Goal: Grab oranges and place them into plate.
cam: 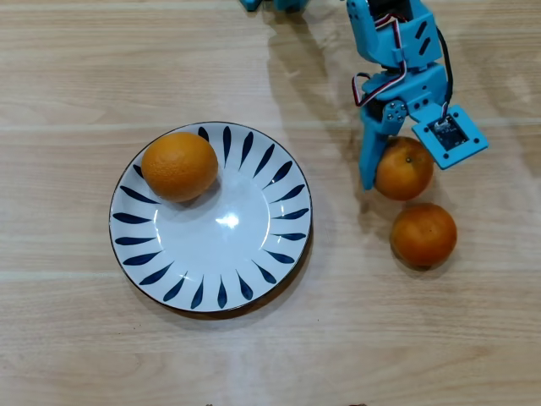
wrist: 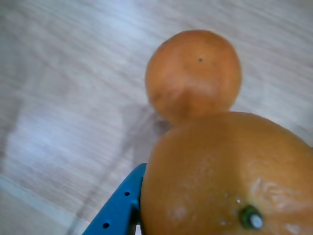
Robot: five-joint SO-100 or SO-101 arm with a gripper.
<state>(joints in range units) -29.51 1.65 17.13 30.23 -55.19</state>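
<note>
Background is just a light wooden table (cam: 76,338), pale beige laminate with fine horizontal grain in the overhead view. Faint plank seams run left to right across it, one near the top, one around mid-height. Lighting is bright and comes from above: a small specular glare, soft shadows falling slightly down and right of whatever sits on the surface. In the wrist view the same surface (wrist: 63,98) looks washed-out grey-beige, grain streaking diagonally, slightly blurred. No walls, floor or windows visible in either view; table fills both.
</note>
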